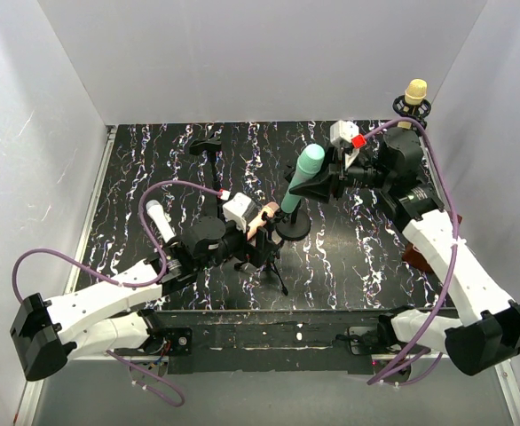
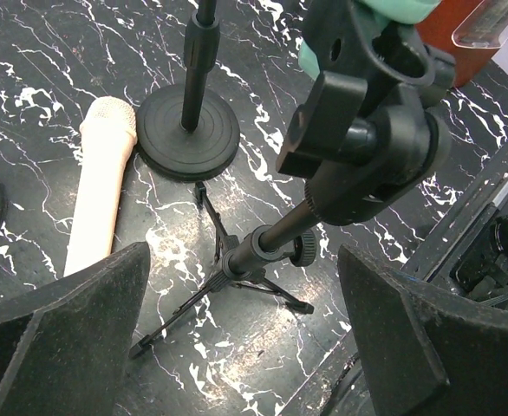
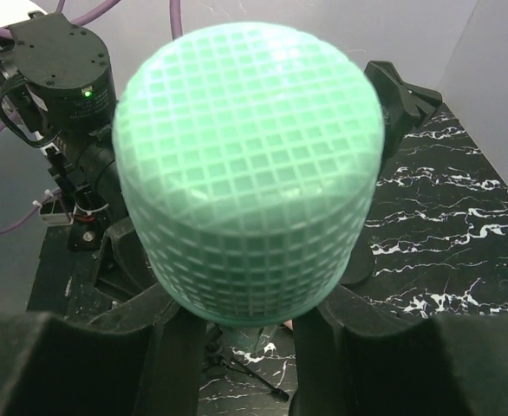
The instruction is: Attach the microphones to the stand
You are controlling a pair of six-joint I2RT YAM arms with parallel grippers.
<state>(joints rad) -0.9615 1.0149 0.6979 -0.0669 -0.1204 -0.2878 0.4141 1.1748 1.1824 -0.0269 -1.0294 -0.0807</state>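
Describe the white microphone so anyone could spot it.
On the left half of the marbled table, beyond the left arm, lies the white microphone. It is the only white one, flat and alone; the teal microphone is in the right gripper.

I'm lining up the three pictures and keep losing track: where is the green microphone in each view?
Top view: the green microphone stands just right of centre, leaning.
Left wrist: only green slivers show at the top edge, behind the black clip.
Right wrist: its meshed head fills the centre.
Shared landmark: the tripod stand, mid-frame in the left wrist view, faint at the bottom of the right wrist view.
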